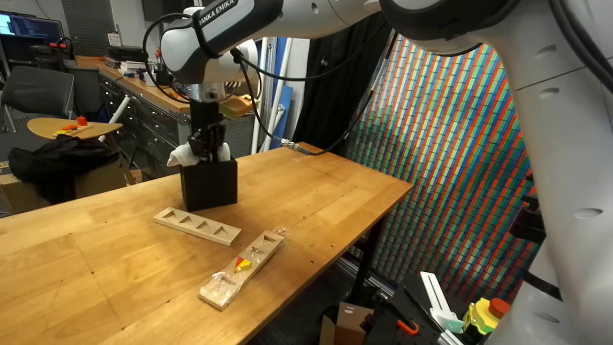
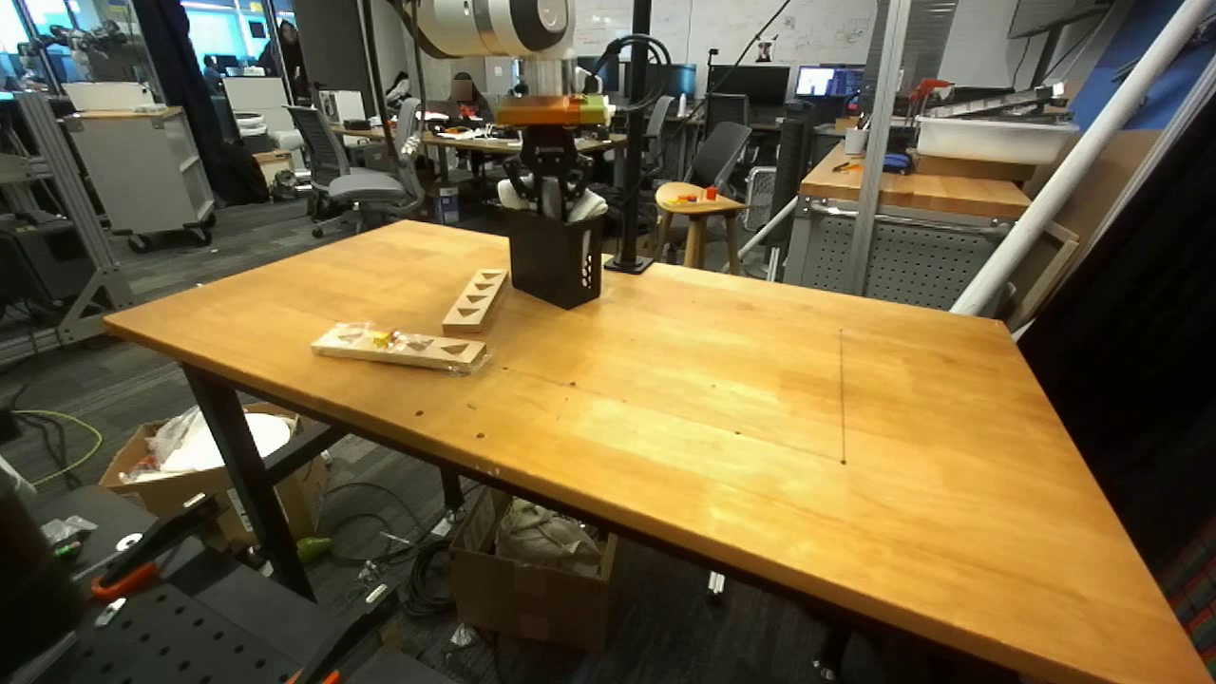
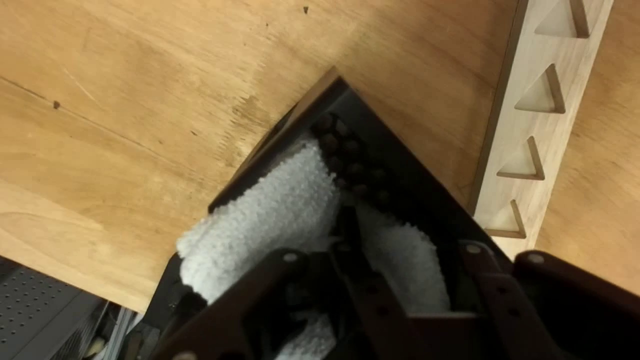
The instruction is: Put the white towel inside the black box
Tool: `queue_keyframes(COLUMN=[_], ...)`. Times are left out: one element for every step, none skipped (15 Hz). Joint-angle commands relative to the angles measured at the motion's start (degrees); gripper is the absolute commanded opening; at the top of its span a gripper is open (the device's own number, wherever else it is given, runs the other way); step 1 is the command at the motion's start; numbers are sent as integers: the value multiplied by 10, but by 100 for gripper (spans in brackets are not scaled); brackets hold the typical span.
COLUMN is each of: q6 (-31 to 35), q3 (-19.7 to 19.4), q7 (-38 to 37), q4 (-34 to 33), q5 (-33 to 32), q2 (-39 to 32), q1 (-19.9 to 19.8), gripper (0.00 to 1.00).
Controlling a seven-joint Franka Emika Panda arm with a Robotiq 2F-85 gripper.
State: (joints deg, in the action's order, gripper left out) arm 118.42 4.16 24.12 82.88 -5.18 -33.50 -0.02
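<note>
Robot arm (image 1: 565, 158), white with dark joint covers, nearest the camera in an exterior view: its lower links stand well apart from the black box (image 1: 209, 187), and its far end hangs directly above the box. Gripper (image 2: 551, 204) pointing down into the mouth of the box in both exterior views; the fingertips are sunk among folds of the white towel (image 3: 265, 205), and the fingers stand partly apart, though whether they are moving cannot be told. Towel bunched partly inside the box: folds rise above the rim on either side of the gripper, and one end juts past the box's side. Box upright on the wooden table (image 1: 306, 201), honeycomb-like perforations visible on its inner wall in the wrist view. Pale wooden block (image 1: 197, 225) with four triangular recesses, lying flat just beside the box. Second block (image 1: 256, 258), wrapped in clear film (image 1: 225, 280) and bearing red and yellow pieces (image 1: 243, 266), lying farther from the box. Black post (image 2: 638, 171) rising near the box; small wooden stool (image 2: 727, 203), bearing coloured objects (image 2: 711, 193), standing well apart from the box.
</note>
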Motion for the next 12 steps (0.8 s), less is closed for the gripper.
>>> queue_keyframes(q6=[-24, -28, -33, -41, -47, -52, -57, -61, -64, -64, -65, -66], q3=[-5, -5, -5, -5, -5, -4, -4, -4, -3, -4, -5, -5], q7=[-11, -11, -11, -12, -12, -11, -11, -11, -12, -15, -19, -25], q4=[5, 5, 4, 3, 3, 3, 3, 4, 3, 2, -3, -6], q5=[-20, -25, -31, -36, -41, -45, -48, -51, -52, -56, -59, -62], q2=[41, 49, 56, 64, 71, 77, 82, 88, 92, 94, 94, 93], q1=[8, 9, 11, 13, 15, 17, 19, 20, 22, 24, 25, 27], gripper=[69, 76, 84, 92, 100, 100, 100, 100, 94, 75, 71, 64])
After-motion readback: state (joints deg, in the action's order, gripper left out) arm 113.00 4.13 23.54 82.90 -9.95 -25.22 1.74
